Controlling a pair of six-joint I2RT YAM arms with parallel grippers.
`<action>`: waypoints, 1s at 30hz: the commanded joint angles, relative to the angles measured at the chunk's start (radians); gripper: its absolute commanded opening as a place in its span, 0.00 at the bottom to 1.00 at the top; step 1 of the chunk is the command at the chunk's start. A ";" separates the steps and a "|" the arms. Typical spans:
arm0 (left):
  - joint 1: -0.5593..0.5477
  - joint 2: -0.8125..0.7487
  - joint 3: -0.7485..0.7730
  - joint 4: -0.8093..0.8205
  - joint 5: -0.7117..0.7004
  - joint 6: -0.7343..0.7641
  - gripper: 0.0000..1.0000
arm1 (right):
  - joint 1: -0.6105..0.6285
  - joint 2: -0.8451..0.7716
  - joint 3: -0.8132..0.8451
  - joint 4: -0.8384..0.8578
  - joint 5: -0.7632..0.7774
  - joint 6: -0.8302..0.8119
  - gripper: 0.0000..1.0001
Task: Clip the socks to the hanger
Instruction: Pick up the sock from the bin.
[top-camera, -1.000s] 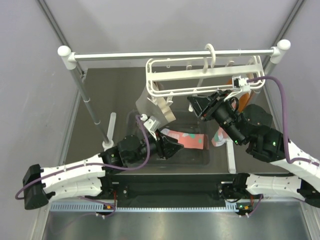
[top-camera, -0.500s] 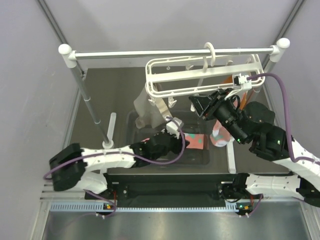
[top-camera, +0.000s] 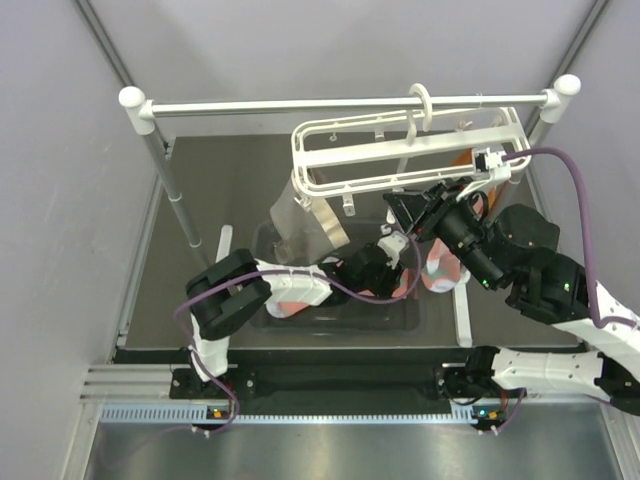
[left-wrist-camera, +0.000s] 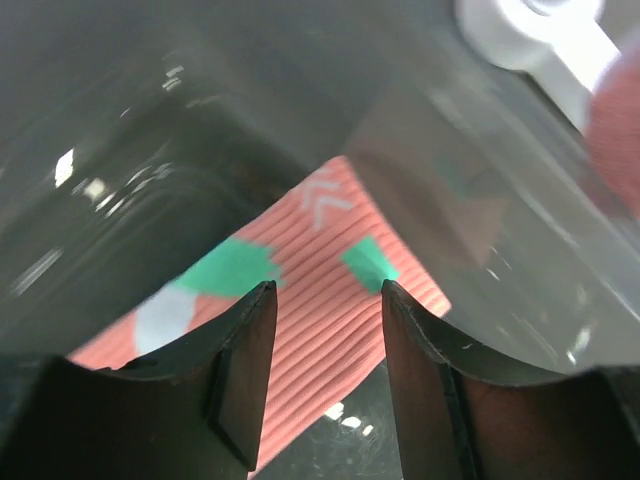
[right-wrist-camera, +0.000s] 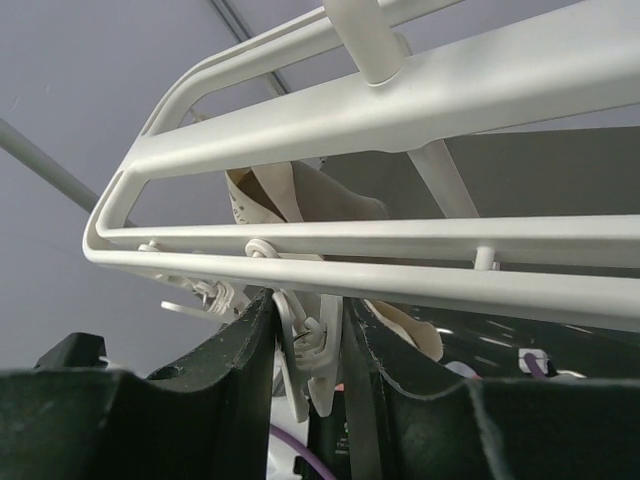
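Observation:
One salmon-pink sock (left-wrist-camera: 325, 255) with mint patches lies in the clear bin, right under my left gripper (left-wrist-camera: 325, 300). The jaws stand apart just above it and hold nothing. From above, the left gripper (top-camera: 395, 270) is at the bin's right end, over this sock (top-camera: 408, 285). A second sock (top-camera: 441, 272) hangs from the hanger's right part, beside the bin's right edge. The white hanger (top-camera: 400, 150) hangs by its hook from the rail. My right gripper (top-camera: 403, 208) sits below the hanger's near rail (right-wrist-camera: 400, 110), shut on a small white clip (right-wrist-camera: 318, 350) that dangles from it.
A metal rail (top-camera: 340, 103) with white ball ends spans the back on two posts. A beige-grey cloth (top-camera: 300, 215) hangs from the hanger's left part and an orange cloth (top-camera: 468, 162) at its right. The clear bin (top-camera: 330, 315) sits mid-table, with white stand feet (top-camera: 462, 315) beside it.
My left arm has swung right across the bin, and its gripper is now over the sock at the right end. The right gripper has stayed on the clip.

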 joint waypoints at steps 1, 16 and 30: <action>0.044 0.006 0.074 -0.075 0.231 0.165 0.52 | 0.005 -0.013 0.028 -0.055 0.019 -0.027 0.00; 0.141 0.139 0.350 -0.473 0.460 0.595 0.78 | 0.005 -0.026 0.002 -0.044 0.003 -0.020 0.00; 0.127 0.261 0.349 -0.345 0.357 0.579 0.70 | 0.005 -0.020 0.009 -0.052 -0.001 -0.013 0.00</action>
